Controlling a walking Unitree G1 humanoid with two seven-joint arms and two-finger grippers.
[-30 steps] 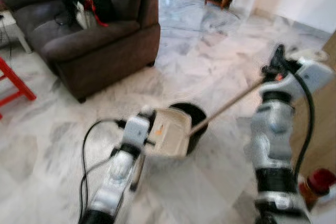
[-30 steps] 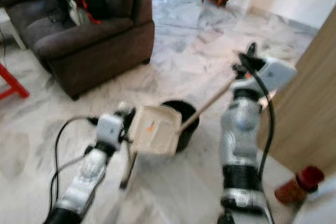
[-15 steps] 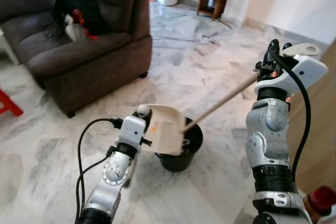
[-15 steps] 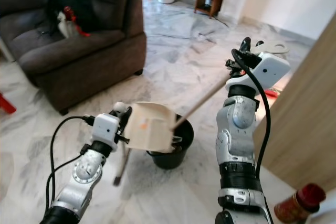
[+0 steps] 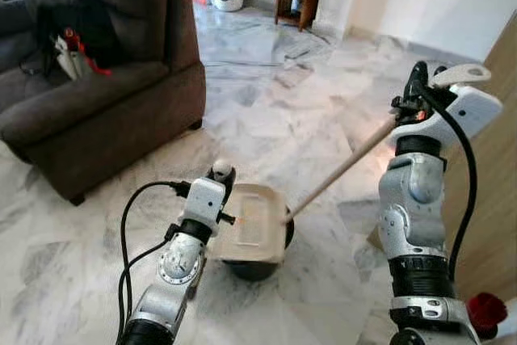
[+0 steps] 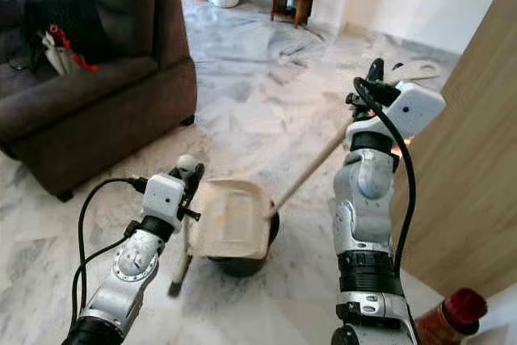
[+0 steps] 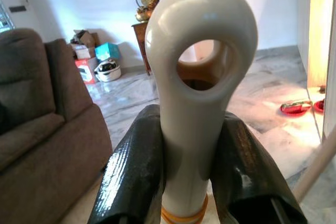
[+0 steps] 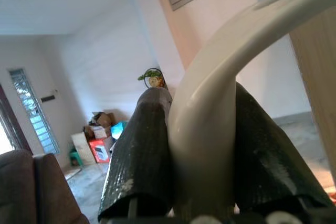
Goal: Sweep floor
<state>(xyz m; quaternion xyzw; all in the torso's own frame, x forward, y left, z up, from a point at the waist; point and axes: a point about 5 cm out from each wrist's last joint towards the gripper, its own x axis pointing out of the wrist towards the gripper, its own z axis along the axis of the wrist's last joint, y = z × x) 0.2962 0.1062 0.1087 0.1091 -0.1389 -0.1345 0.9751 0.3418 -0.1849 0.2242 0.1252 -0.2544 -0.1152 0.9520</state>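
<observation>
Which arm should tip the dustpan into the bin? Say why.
Right. The right gripper is shut on the handle of the dustpan, which is right over the bin. The left gripper holds the broom.

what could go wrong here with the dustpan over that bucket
The dustpan, clamped by its handle in the right gripper, sits tilted over the black bucket and covers most of it, so debris might spill onto the marble floor. The dustpan handle held by the right gripper slants down to the bucket; a pull could perhaps tip it.
</observation>
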